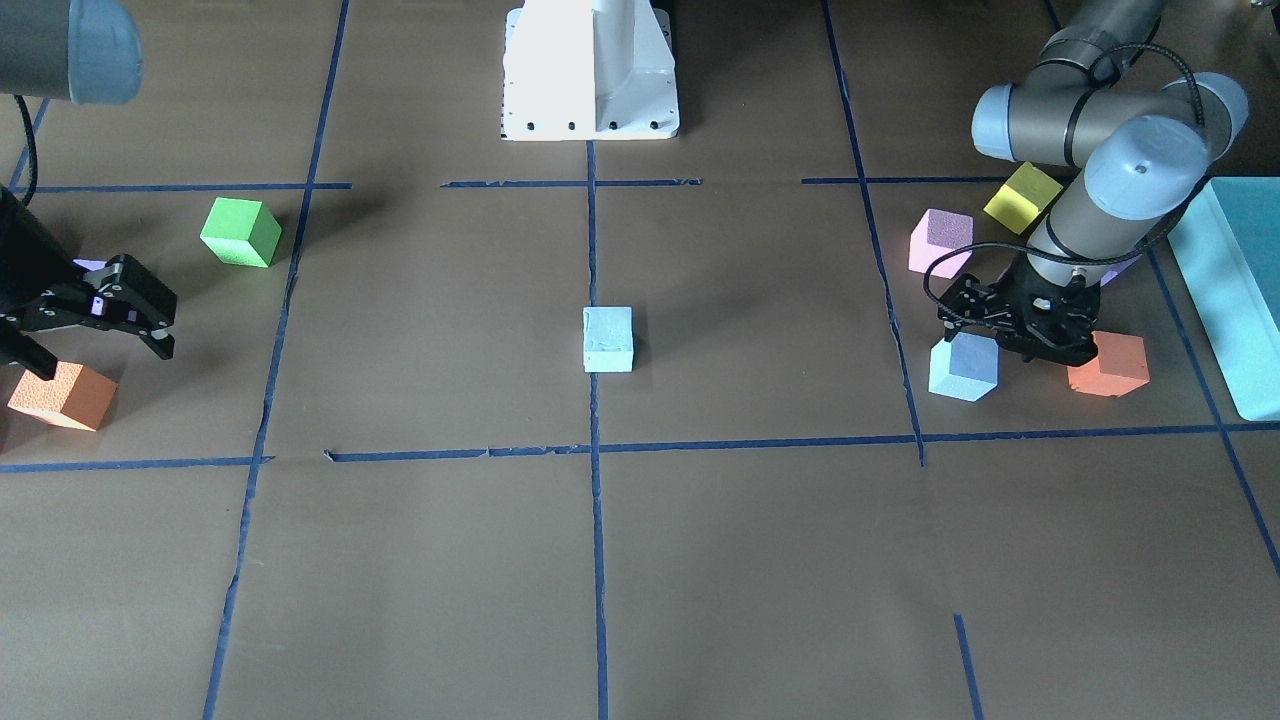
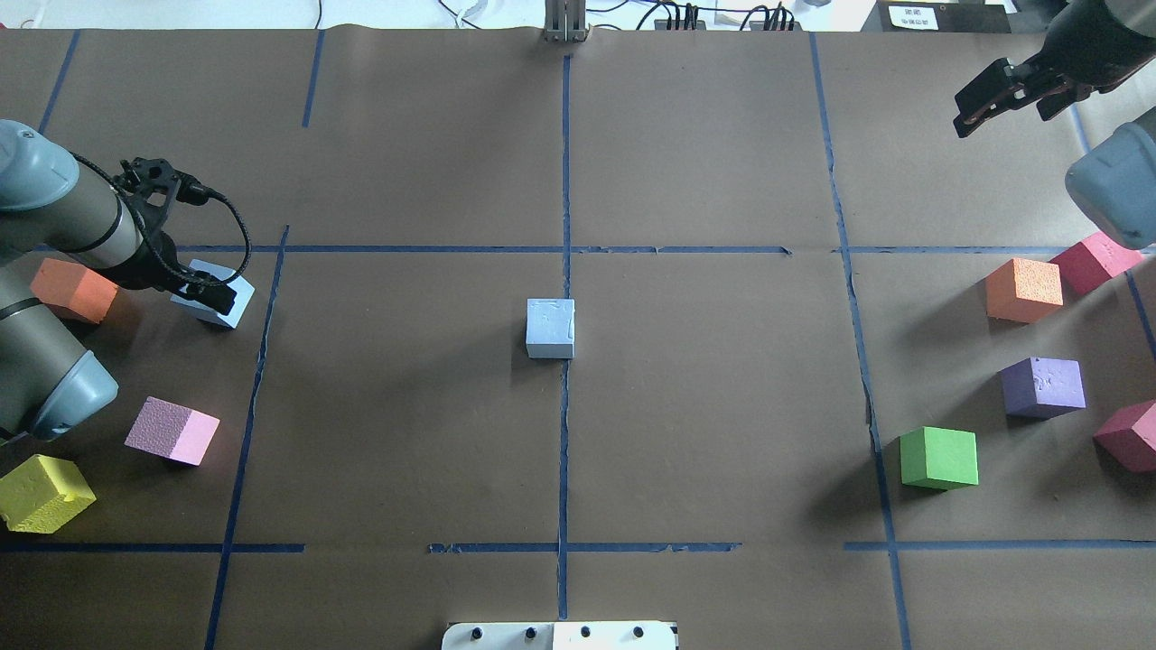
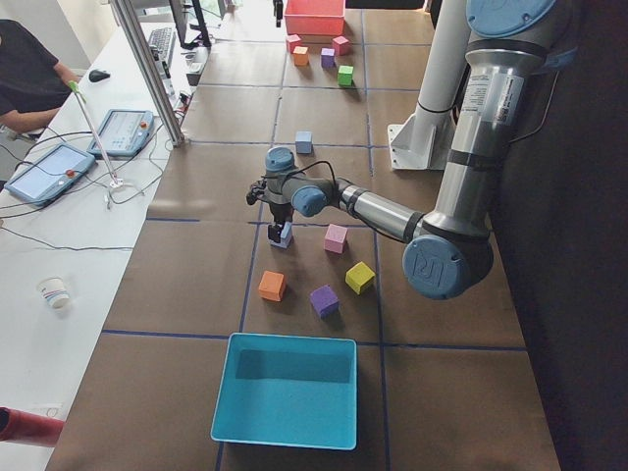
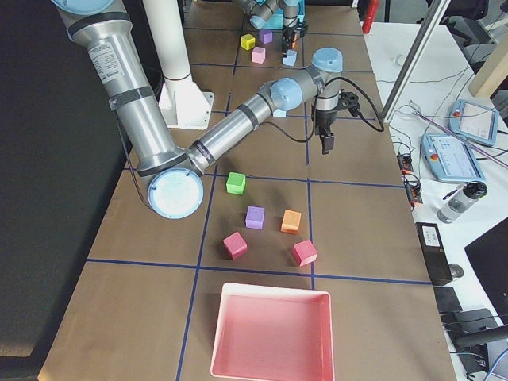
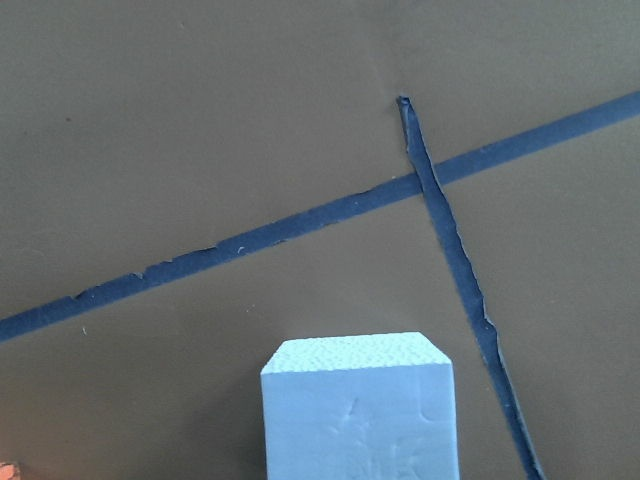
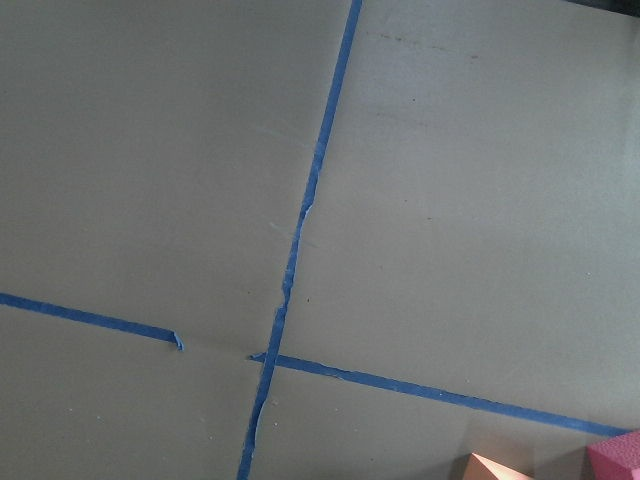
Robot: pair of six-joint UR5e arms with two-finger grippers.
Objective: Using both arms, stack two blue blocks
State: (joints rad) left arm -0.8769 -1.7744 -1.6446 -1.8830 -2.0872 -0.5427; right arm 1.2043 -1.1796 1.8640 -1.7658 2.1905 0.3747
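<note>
My jaws first: my left gripper [image 1: 1005, 340] is down right at the left-hand blue block [image 1: 963, 367]. That cube fills the bottom centre of my left wrist view, but no finger shows there, so I cannot tell whether I am pinching it or only straddling it. My right gripper [image 2: 1004, 104] hangs with its jaws spread and nothing between them, out by the far right corner of the table.

Now the relation that counts: the centre blue block [image 2: 550, 328] rests flat on the middle tape line, well apart from both grippers. It lies straight across to my right from the left-hand blue block. Both are cubes, so there's no long axis to fret over. The left-hand one is turned a little against the tape grid, while the centre one sits square to it. My left arm is plainly the nearer to its cube, and I judge the carry runs from there to the centre, landing on top.

Around my left gripper, an orange cube [image 1: 1110, 362] sits just beside it, with a pink cube [image 1: 940, 240] and a yellow cube [image 1: 1022, 197] near. As for containers, the teal box [image 3: 285, 388] is at my left end and the red tray [image 4: 270, 333] at my right end, and I see nothing inside either
</note>
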